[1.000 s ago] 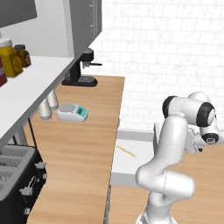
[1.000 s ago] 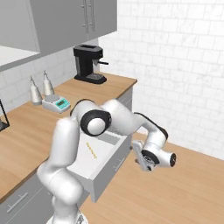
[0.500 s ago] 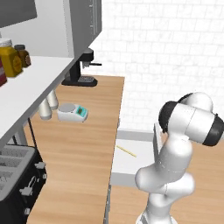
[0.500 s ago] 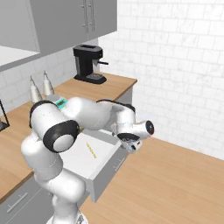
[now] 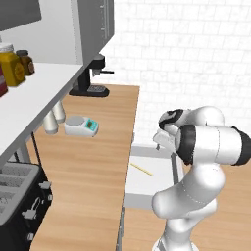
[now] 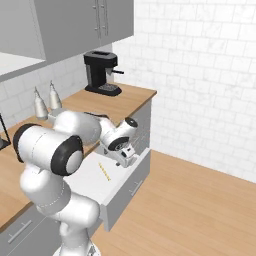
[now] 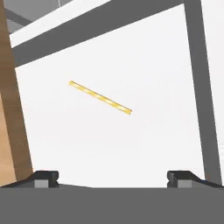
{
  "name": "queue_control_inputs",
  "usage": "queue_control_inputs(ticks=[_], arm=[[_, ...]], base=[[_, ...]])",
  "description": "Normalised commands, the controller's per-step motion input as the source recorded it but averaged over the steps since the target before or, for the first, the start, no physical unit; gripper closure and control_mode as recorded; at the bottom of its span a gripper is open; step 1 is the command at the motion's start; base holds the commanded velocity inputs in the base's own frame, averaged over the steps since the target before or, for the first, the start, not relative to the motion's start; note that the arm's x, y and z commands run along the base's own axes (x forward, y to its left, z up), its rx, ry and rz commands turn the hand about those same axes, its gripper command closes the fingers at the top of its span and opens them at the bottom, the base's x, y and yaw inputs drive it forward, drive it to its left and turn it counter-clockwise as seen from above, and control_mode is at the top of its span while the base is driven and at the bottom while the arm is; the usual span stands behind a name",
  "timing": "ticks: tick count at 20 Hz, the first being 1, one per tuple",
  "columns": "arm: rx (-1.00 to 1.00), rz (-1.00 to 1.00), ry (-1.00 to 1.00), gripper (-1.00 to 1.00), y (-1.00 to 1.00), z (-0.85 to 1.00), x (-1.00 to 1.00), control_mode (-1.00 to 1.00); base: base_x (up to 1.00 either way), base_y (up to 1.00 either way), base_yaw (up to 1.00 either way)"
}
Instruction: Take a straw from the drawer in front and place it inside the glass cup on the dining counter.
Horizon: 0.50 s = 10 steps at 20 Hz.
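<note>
Lying flat on white floor of pulled-out drawer [image 7: 192,65]: straw [image 7: 100,97], alone, untouched. Hand [image 7: 113,177] hovers above drawer, fingers spread wide, holding nothing. Wooden tabletop [image 5: 93,162] beside drawer carries coffee machine [image 5: 90,78] and kitchen scale [image 5: 81,126].

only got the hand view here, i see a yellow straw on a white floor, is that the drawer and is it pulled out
Observer: Yes, the drawer stands pulled out from under the wood counter, as the right base view shows.
Operator: where's the gripper relative to it
Observer: The gripper hangs over the drawer's open end, jaws open, above the straw and not touching it.
Operator: anything else in there
Observer: In the left base view the straw lies alone on the drawer floor.
</note>
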Motion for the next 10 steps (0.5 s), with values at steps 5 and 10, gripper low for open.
queue_control_inputs(ticks=[5, 10], arm=[[-0.14, 0.04, 0.15, -1.0, 0.04, -0.54, 0.36, -1.0], [-0.16, 0.0, 0.09, -1.0, 0.0, -0.56, 0.28, -1.0]], base=[[0.0, 0.0, 0.0], [0.0, 0.0, 0.0]])
